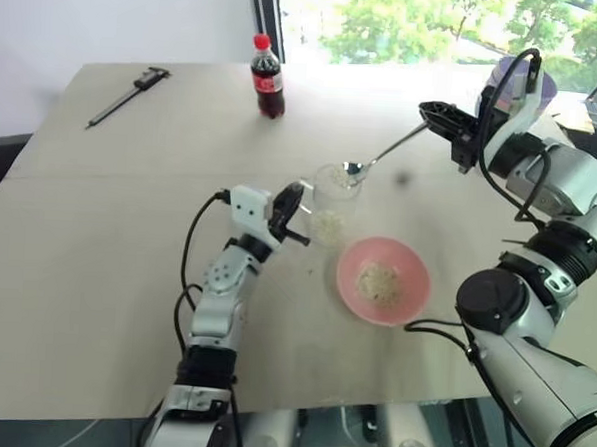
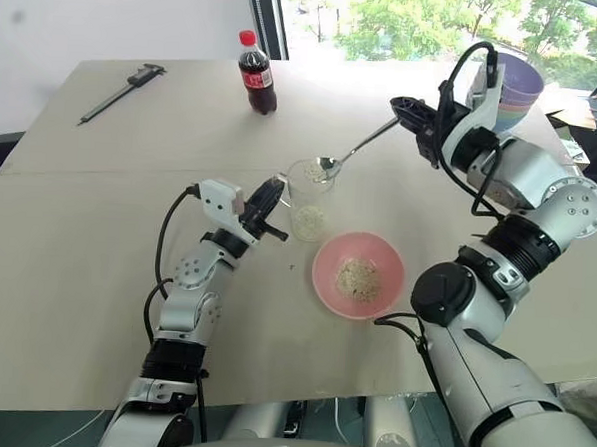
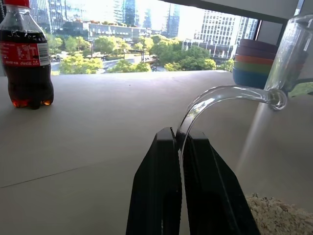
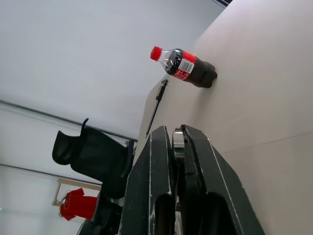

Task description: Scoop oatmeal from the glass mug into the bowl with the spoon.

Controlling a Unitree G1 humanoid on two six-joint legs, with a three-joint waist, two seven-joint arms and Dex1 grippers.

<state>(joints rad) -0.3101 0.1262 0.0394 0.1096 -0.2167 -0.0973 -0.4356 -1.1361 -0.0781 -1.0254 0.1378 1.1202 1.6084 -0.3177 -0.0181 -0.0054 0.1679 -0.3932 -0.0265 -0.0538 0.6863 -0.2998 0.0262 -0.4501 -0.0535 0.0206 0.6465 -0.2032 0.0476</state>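
Two grips are at work here: the left gripper [image 1: 297, 211] has its fingers pinched tight on the curved handle of the glass mug [image 1: 336, 200], steadying it on the table [image 1: 98, 233], and the right gripper [image 1: 434, 117] is clamped on the far end of the spoon [image 1: 387, 150], whose handle slants down toward the mug. The spoon's bowl sits right at the mug's rim with a little oatmeal [image 1: 328, 223] on it, while most of what's left lies at the bottom of the glass. Just beside the mug, nearer the robot, the pink bowl [image 1: 410, 289] already has a small heap of oats in its middle.

To my eye this is the carry part of a scoop: the load is up at the rim, not yet over the bowl. The next move calls for keeping the spoon level as it swings across the short gap, then rolling the wrist to tip the flakes out over the heap. The mug should stay held, since the spoon could nudge it on the way out.
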